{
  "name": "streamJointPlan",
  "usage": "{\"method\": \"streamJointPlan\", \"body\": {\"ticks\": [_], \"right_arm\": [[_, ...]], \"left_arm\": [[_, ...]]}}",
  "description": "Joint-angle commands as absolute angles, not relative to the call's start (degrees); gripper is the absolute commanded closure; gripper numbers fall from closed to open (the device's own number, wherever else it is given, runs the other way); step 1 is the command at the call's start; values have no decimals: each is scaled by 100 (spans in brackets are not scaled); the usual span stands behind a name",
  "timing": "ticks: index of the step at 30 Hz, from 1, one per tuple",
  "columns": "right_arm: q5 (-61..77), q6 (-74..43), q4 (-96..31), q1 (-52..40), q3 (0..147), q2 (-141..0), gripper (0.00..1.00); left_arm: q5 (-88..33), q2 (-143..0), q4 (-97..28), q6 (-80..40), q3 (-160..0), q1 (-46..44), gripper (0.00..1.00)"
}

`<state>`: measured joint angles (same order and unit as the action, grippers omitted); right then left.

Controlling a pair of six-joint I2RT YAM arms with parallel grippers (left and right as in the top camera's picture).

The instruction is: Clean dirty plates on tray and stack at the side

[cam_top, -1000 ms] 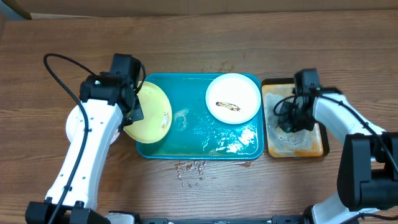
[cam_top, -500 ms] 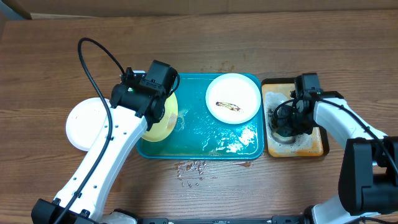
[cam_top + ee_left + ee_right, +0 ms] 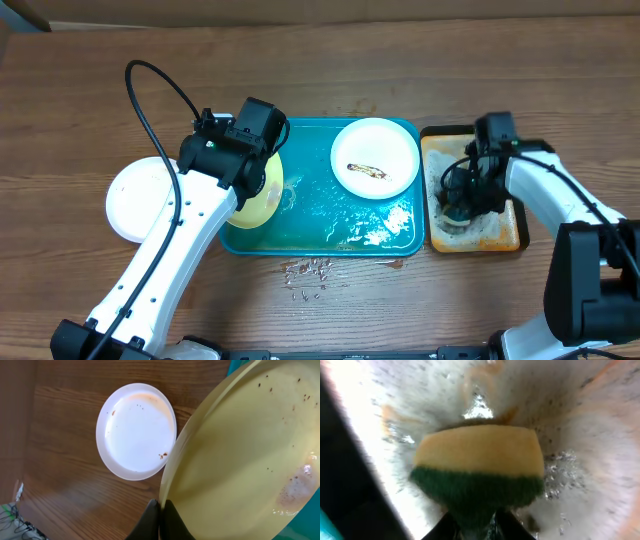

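A: Left wrist, closest thing?
B: The left gripper, jaws clamped on the rim of the yellow-green plate. The plate is tilted, with dark specks and a brownish wet patch on its face.

A: Past it?
B: A white plate lies flat on the wooden table, off the tray. It has a few crumbs and a faint orange tint near one edge.

A: Right wrist?
B: The right gripper is pinched on the green layer of a sponge, yellow side away from the fingers. Beyond is a wet, foamy surface.

A: Overhead, front to back?
B: Droplets sit on the table just in front of the teal tray. The tray is wet, with foam in its front right corner. The yellow-green plate hangs over the tray's left end, partly hidden by the arm. The white plate is left of the tray. Farther back, in the tray's right half, a smeared plate lies flat with a brown streak in the middle.

A: And the sponge?
B: It's over the orange-brown tray, just beside the teal tray's right side.
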<state>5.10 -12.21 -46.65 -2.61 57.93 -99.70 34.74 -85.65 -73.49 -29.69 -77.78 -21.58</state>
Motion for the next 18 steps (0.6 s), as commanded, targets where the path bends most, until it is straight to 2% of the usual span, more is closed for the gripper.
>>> {"method": "streamJointPlan", "body": {"ticks": [1, 5, 11, 13, 18], "right_arm": [[495, -1173, -4263, -266, 5306, -9891, 75], [499, -1173, -3905, -266, 5137, -9885, 74], [497, -1135, -4429, -266, 5767, -9808, 74], [499, -917, -4639, -266, 6014, -9756, 96], [502, -569, -5105, -266, 6381, -9692, 96]], "left_arm": [[3483, -8473, -7341, -3094, -7891, -2180, 96], [3470, -8473, -7343, -3092, -7891, -2180, 96], [3441, -8473, -7345, -3092, -7891, -2180, 96], [3444, -8475, -7343, -3092, -7891, -2180, 96], [3446, -8473, -7343, -3092, -7891, -2180, 96]]}}
